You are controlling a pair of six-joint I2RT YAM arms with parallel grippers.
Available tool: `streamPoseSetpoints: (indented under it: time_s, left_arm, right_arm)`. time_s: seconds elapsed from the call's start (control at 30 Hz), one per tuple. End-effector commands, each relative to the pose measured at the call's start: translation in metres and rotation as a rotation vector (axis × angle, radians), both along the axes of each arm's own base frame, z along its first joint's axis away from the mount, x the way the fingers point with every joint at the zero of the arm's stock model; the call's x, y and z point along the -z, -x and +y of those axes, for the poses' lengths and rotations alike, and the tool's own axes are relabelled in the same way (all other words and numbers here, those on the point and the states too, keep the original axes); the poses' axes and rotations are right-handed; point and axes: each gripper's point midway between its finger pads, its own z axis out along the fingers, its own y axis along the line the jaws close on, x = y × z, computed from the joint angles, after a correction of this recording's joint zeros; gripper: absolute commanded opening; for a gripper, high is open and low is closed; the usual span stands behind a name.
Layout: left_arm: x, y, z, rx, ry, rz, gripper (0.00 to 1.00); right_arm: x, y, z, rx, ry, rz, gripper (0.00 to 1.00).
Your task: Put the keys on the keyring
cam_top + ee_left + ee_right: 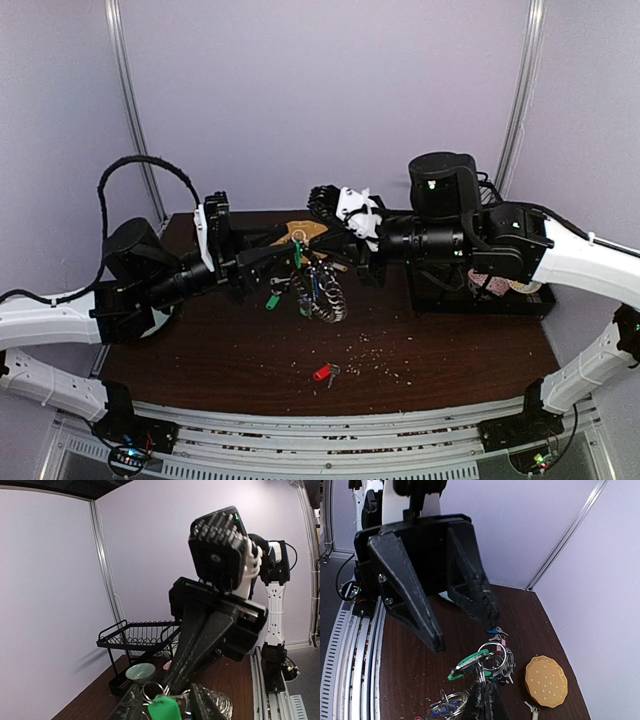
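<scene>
Left gripper (pixel 465 630): one. We find its jaws spread wide, with the tips just over the key cluster and nothing pinched.
Green-tagged keys (pixel 470 660): we count two, both among the wire loops between the two grippers.
Plate (pixel 546 681): one, round and yellow-orange, on the table behind the cluster and near the far edge.
Keyring (pixel 328 297): one. It stands on edge at mid-table, fringed with small keys. We cannot tell whether its lower rim touches the wood.
Red-tagged key (pixel 321 373): one, lying alone toward the near edge and well apart from the keyring.
Right gripper (pixel 485 697): one, with its jaws pressed together on the keyring's wire.
Dish rack (pixel 480 295): one, black, at the right edge, with one green bowl (pixel 140 671) in its lower tray.
Table (pixel 200 360): we note open wood at front left and front right, with crumbs scattered around the red-tagged key.
</scene>
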Motion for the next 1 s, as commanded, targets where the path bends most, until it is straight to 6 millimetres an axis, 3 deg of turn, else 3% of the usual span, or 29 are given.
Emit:
streamPoseSetpoints:
  time_s: [0.0, 0.17, 0.33, 0.4, 0.57, 0.73, 0.97]
  left_arm:
    - [-0.009, -0.003, -0.005, 0.021, 0.001, 0.136, 0.34]
    - [0.006, -0.018, -0.01, -0.044, -0.089, 0.221, 0.28]
    - [0.008, 0.002, -0.003, -0.004, -0.072, 0.159, 0.54]
    - [0.017, 0.004, 0.0, -0.085, -0.089, 0.088, 0.58]
    - [0.017, -0.013, 0.002, -0.277, -0.111, 0.01, 0.57]
    - [0.013, -0.024, 0.01, -0.357, -0.096, -0.006, 0.43]
    - [0.01, -0.03, 0.024, -0.419, -0.051, 0.025, 0.45]
  right_arm:
    - [-0.022, -0.001, 0.001, 0.022, -0.024, -0.069, 0.0]
    - [-0.026, 0.001, 0.002, 0.022, -0.032, -0.082, 0.0]
    - [-0.035, -0.008, 0.005, 0.076, -0.063, -0.047, 0.0]
    - [-0.038, -0.012, 0.008, 0.1, -0.082, -0.014, 0.0]
    - [-0.04, -0.014, 0.011, 0.12, -0.119, 0.035, 0.0]
    - [-0.041, -0.01, 0.011, 0.1, -0.13, 0.042, 0.0]
    - [-0.039, -0.01, 0.013, 0.093, -0.122, 0.037, 0.0]
